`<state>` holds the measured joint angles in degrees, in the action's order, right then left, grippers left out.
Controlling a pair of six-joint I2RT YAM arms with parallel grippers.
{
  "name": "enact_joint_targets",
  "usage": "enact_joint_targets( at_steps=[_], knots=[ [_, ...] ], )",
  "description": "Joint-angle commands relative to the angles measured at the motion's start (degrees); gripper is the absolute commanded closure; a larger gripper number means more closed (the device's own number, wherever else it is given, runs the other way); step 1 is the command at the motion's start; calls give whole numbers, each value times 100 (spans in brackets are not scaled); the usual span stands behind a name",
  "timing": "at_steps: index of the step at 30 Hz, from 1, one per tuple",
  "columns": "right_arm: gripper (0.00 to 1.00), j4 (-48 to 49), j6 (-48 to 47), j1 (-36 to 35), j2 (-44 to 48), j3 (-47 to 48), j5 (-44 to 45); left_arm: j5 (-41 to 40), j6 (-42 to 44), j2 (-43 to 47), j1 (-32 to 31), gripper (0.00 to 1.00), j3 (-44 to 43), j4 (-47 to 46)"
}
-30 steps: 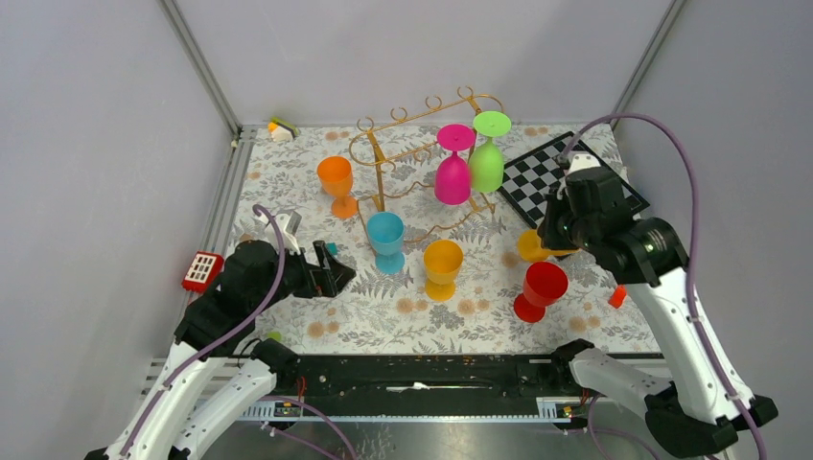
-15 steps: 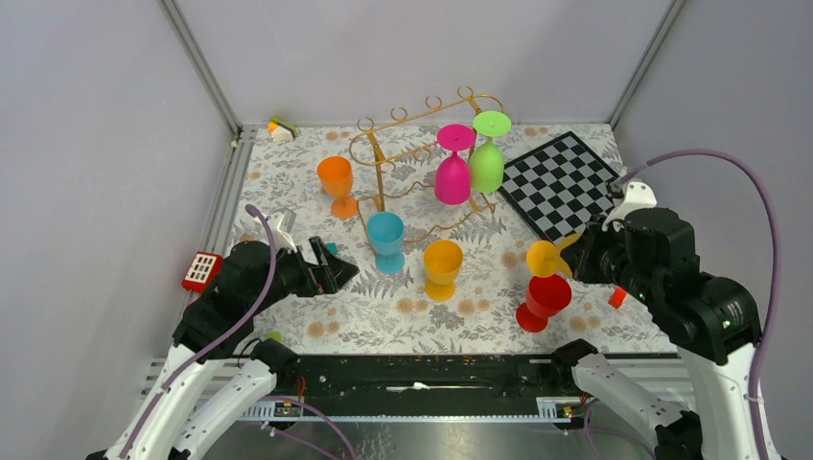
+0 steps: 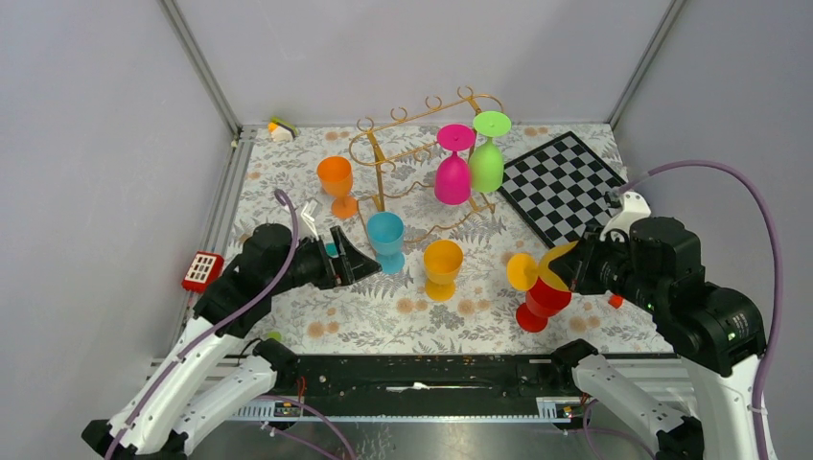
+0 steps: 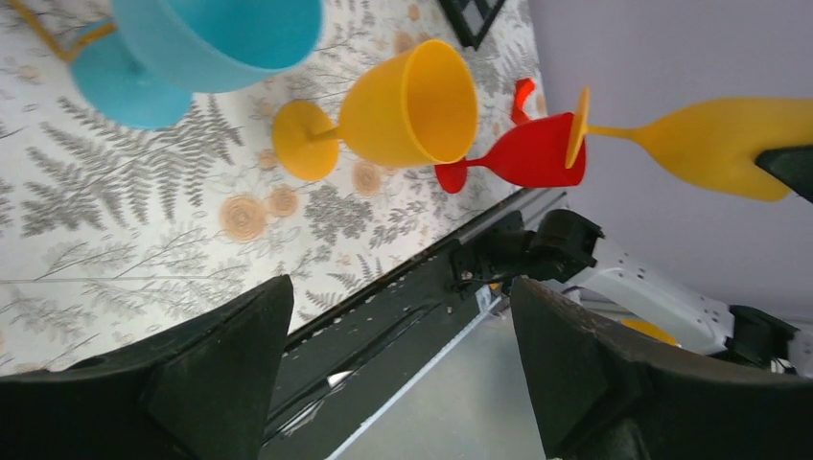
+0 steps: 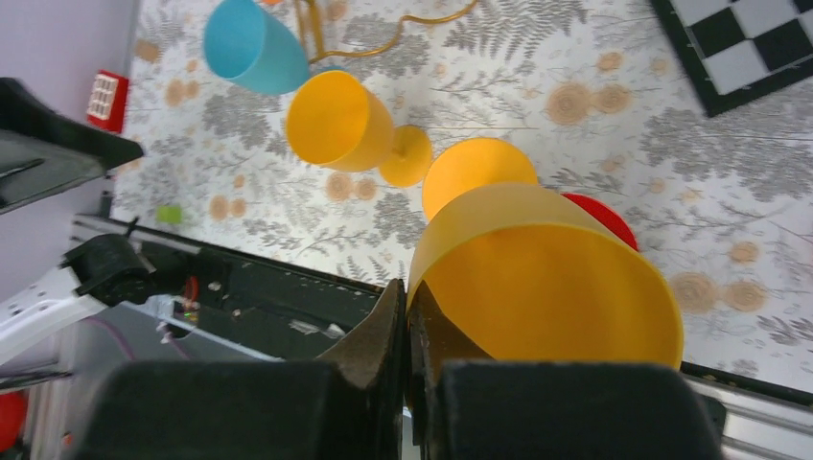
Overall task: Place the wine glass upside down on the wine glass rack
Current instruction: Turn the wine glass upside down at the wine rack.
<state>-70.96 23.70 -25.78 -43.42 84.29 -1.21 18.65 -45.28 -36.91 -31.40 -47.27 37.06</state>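
The right gripper, pinched shut on the rim of the yellow-orange plastic wine glass, holds it sideways at lower right of the overhead view, foot pointing left. The gold thin-wire rack stands upper centre, a pink plastic glass and a green plastic glass inverted at its right end. Best to roll the foot upward first, then slide the stem into free rail left of the pink one. The left gripper gapes wide and empty. No writing is legible.
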Motion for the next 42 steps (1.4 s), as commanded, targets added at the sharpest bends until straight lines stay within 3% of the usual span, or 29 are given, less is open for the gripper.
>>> enact_joint_targets(
  at_steps=[1,14,19,30,42],
  knots=[
    [100,490,234,-32,41,-57,-544,230,-400,-172,-371,12,-193,-976],
    [100,1461,1131,-32,258,-813,-1978,-576,-577,-1473,-2333,15,-719,-1917],
    [100,1698,1394,-32,352,-1067,-2237,-580,-737,-1644,-2605,21,-624,-2350],
    [100,1795,1465,-32,424,-1129,-2258,-787,-975,-1805,-2824,33,-659,-2115],
    [100,2124,1775,-38,448,-1349,-2590,-976,-891,-2585,-3129,41,-1096,-1959]
  ],
)
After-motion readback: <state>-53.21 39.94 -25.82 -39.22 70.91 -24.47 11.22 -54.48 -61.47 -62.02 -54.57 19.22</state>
